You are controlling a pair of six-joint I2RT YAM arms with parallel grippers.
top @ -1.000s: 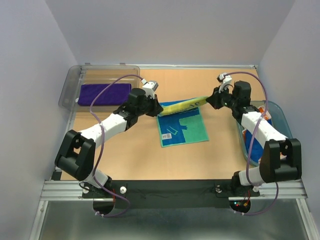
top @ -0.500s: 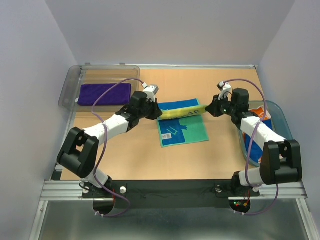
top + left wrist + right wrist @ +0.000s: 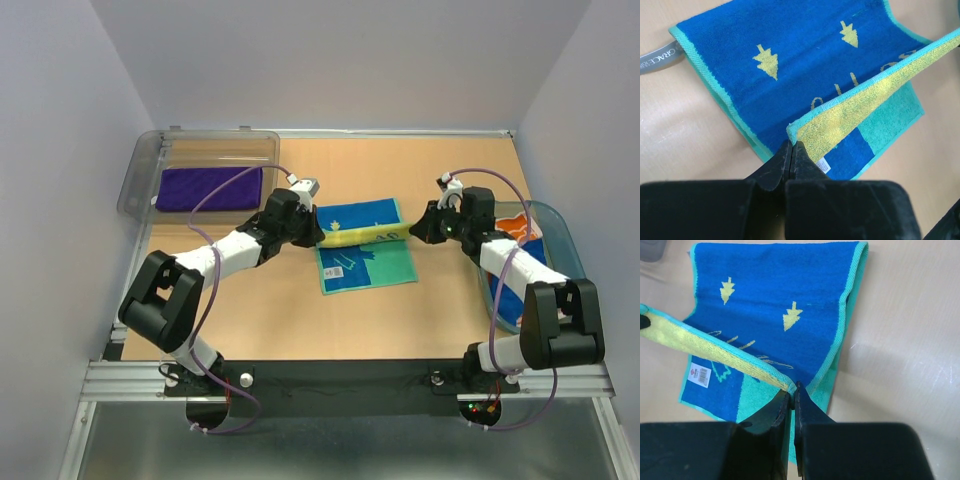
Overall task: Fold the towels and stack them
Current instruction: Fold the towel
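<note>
A towel [image 3: 365, 262] patterned in blue, teal and yellow lies mid-table, partly folded. Its lifted yellow-backed edge [image 3: 362, 235] stretches between both grippers. My left gripper [image 3: 322, 234] is shut on the left corner, seen in the left wrist view at the gripper [image 3: 791, 143] with the towel [image 3: 805, 65] spread beyond it. My right gripper [image 3: 412, 230] is shut on the right corner, seen in the right wrist view at the gripper [image 3: 793, 388] over the towel [image 3: 785, 290]. A folded purple towel [image 3: 210, 187] rests in the bin.
The clear grey bin [image 3: 140, 170] stands at the back left. At the right edge the teal basket [image 3: 560, 235] holds a blue cloth [image 3: 512, 290] and a white-and-orange one [image 3: 522, 228], partly behind the right arm. A white label [image 3: 699, 375] is sewn near the towel's front.
Both grippers have drawn the held edge toward the near side and lower over the towel. More of the blue face with yellow trees now shows behind the edge.
</note>
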